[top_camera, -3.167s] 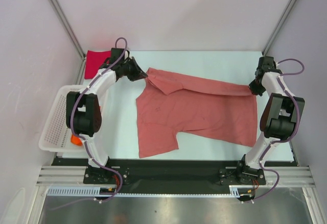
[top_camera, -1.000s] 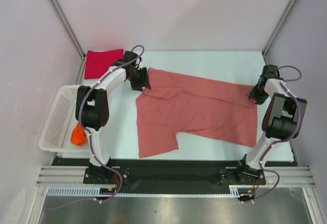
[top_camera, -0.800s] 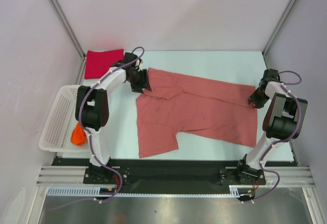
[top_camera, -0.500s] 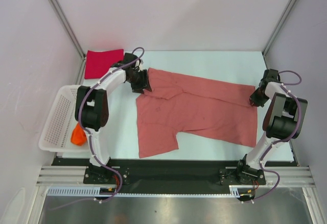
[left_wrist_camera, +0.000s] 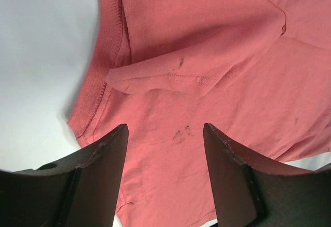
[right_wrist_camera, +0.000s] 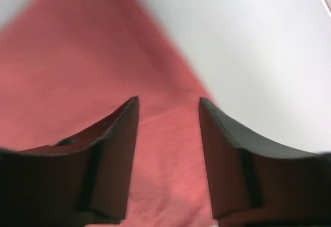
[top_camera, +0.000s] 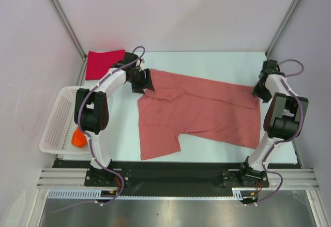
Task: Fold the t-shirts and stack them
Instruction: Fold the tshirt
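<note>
– Salmon-pink shirt (top_camera: 201,110) lies spread over the middle of the counter (top_camera: 207,61), its far edge turned over on itself. How do our hands stand?

– We have the left hand (top_camera: 146,81) over the collar end, fingers spread, nothing between them. Its wrist view shows a small folded flap of cloth just ahead. The right hand (top_camera: 257,93) hangs over the far right corner, also spread and empty, though its wrist view is blurred.

– What can go wrong from here?

– We judge three things. If the left hand closes on that flap alone, we lift one layer and the turned edge falls open. If the right hand comes down a little outward, it shuts on bare counter, since the cloth narrows to a point there. And if one hand catches while the other misses, we drag the shirt askew.

– And room to move?

– We see bare counter beyond the shirt on the far side, and a strip on the left between it and the white basket (top_camera: 57,116). The right side is tight, because the shirt's edge runs near the counter's edge. Its near hem lies close to the arm bases, so folding toward us leaves little margin.

– The others?

– We see the red shirt (top_camera: 105,62) folded in the far left corner, well apart, and the orange shirt (top_camera: 78,137) bunched in the basket.
</note>
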Action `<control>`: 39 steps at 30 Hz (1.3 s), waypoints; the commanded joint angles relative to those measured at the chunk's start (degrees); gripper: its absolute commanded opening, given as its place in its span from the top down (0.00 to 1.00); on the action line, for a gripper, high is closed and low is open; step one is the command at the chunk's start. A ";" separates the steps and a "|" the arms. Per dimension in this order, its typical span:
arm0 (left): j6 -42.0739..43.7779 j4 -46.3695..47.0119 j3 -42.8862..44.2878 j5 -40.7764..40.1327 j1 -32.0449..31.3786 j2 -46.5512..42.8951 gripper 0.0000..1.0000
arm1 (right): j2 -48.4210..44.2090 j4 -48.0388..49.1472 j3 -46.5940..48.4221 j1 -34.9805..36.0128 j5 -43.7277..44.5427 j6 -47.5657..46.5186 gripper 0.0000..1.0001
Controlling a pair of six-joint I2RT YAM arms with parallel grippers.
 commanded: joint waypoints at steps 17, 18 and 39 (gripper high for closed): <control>3.72 3.23 6.95 2.03 2.42 8.96 0.36 | 8.17 42.25 -2.48 41.11 -42.62 25.69 0.48; 3.72 3.50 6.60 2.56 2.42 8.87 0.38 | 9.83 41.81 -1.61 41.65 -42.62 26.21 0.48; -0.93 6.75 4.40 8.45 3.12 5.27 0.84 | 15.29 46.82 -4.42 44.20 -40.77 32.98 0.61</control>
